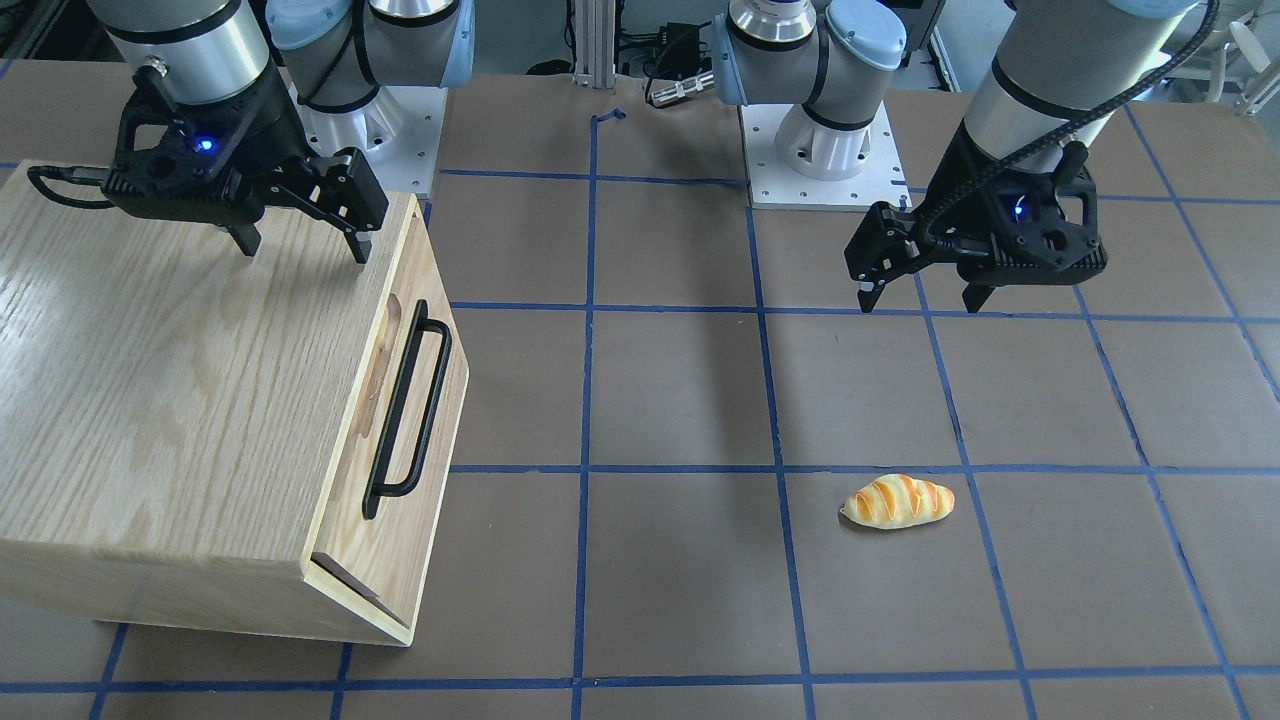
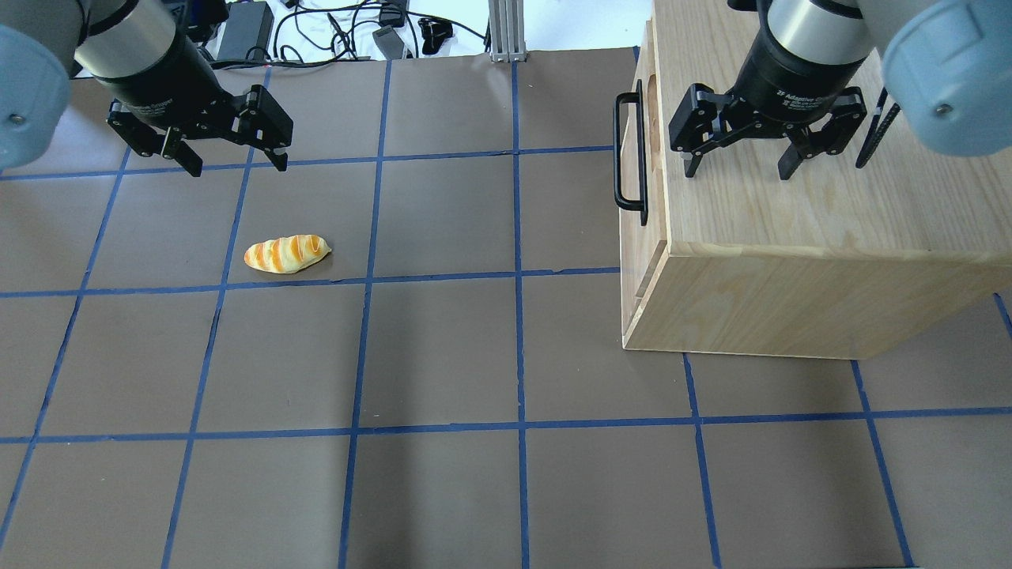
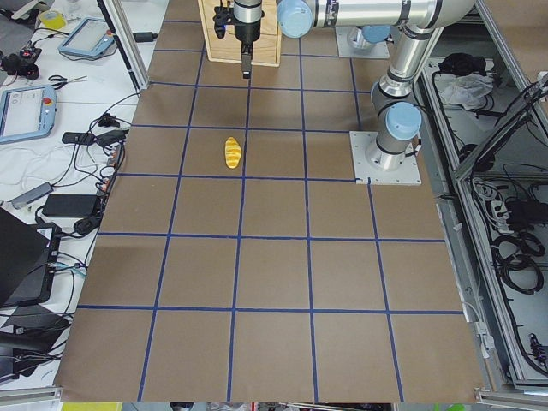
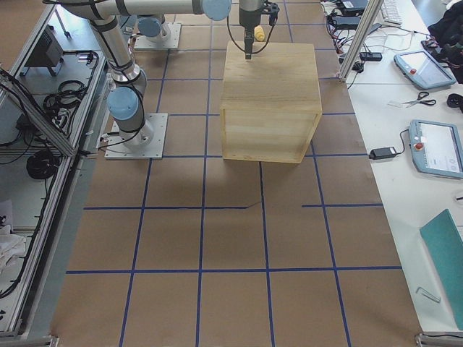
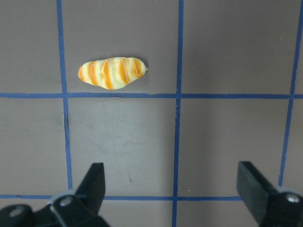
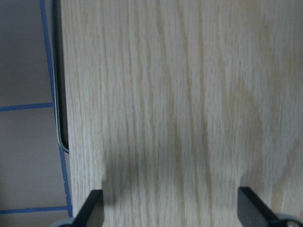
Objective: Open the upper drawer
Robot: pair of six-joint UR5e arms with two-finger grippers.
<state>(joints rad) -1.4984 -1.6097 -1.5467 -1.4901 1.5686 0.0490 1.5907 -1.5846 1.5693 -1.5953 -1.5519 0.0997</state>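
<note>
The upper drawer [image 1: 425, 470] is a light oak front panel with a long black bar handle [image 1: 405, 410] over an oval recess. It sits flush in the oak cabinet [image 1: 170, 400] and faces the table's middle. The handle also shows in the overhead view [image 2: 628, 154]. My right gripper [image 1: 302, 248] is open and empty, hovering over the cabinet top near its front edge, behind the handle [image 2: 737, 171]; the right wrist view shows the oak top and a sliver of the handle [image 6: 59, 118]. My left gripper [image 2: 237, 166] is open and empty above the table.
A striped orange and cream bread roll [image 2: 286, 254] lies on the brown table below my left gripper, also in the left wrist view [image 5: 112, 73]. Blue tape lines grid the table [image 2: 514, 356]. Cables and devices lie past the far edge [image 2: 332, 32].
</note>
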